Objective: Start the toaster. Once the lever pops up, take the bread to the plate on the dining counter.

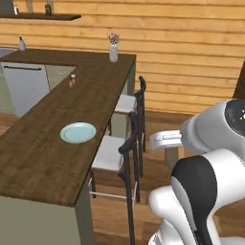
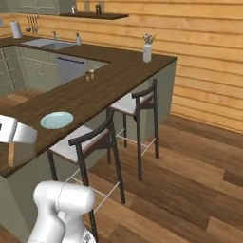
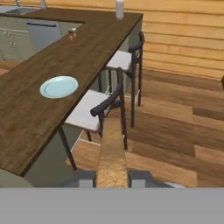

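The gripper (image 3: 112,178) is clamped on the bread (image 3: 111,151) (seen edge-on), held off the near edge of the dining counter (image 3: 26,118). The plate (image 3: 59,86) sits bare on the counter. Remaining, by judgement: reach over and set the slice down.

Glossy white rounded shells are seen on the Franka Panda arm (image 1: 201,191), broken by black joint bands and a dark round cap

No legible text or labels anywhere.
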